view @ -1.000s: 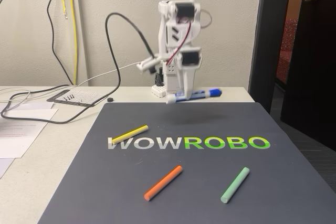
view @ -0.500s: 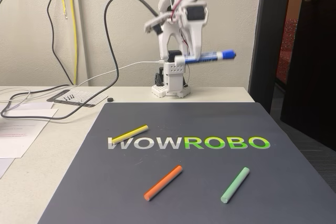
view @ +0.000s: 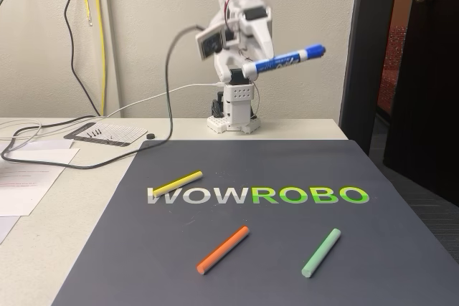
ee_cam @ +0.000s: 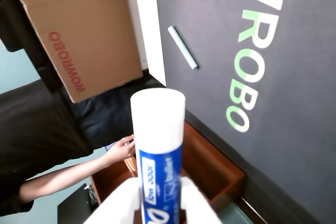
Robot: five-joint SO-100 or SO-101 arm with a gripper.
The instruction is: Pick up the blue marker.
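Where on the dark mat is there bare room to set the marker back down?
The gripper holds the blue marker aloft. Widest free patch: the mat's far strip between the arm's base and the lettering. Also free: front right, beyond the green stick. More crowded: around the yellow stick and orange stick.

Office/hobby desk: branded mat [view: 287,263], papers [view: 25,177] (loose cables [view: 86,48]).

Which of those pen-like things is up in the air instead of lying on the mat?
The blue marker, clamped in the gripper; the yellow, orange and green sticks lie flat.
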